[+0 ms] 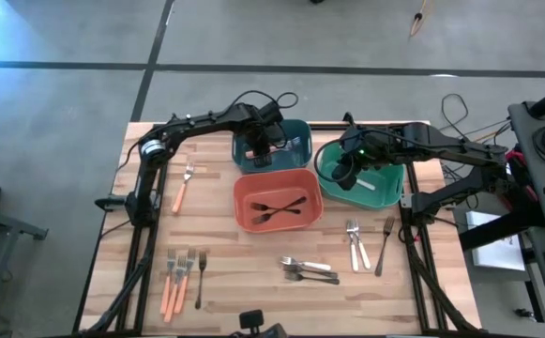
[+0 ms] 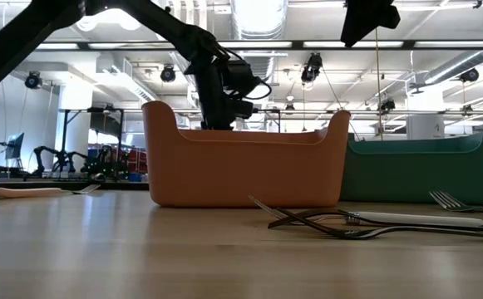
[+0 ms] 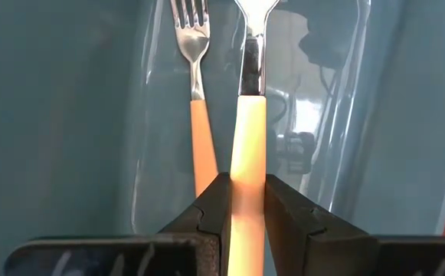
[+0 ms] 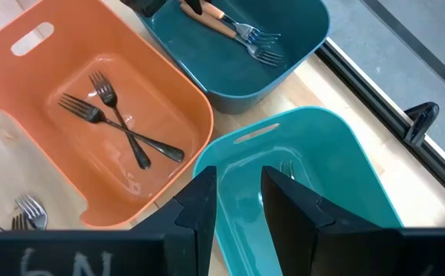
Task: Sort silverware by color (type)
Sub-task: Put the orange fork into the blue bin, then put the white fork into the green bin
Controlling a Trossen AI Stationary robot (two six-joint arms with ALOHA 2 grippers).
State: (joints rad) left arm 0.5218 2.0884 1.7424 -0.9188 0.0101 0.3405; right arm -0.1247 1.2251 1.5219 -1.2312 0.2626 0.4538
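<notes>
The left gripper [image 3: 247, 222] clenched 1 orange fork [image 3: 249, 138] inside the teal bin [image 1: 295, 136], beside 1 more. 2 black forks [image 1: 279, 210] lay in the orange bin [image 1: 244, 192]. The right gripper [image 4: 237, 203] hovered, jaws parted and empty, over the green bin [image 1: 394, 188], its contents mostly hidden.

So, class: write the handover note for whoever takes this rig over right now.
Left gripper: inside the dark teal bin, fingers around an orange-handled utensil; another orange-handled fork lies beside it.
Right gripper: open, empty, over the light green bin.
Done: two black forks lie in the orange bin.
Left: one orange-handled fork near the left arm, an orange-handled group at the front left, silver pieces at the right, mixed pieces at the front centre.
</notes>
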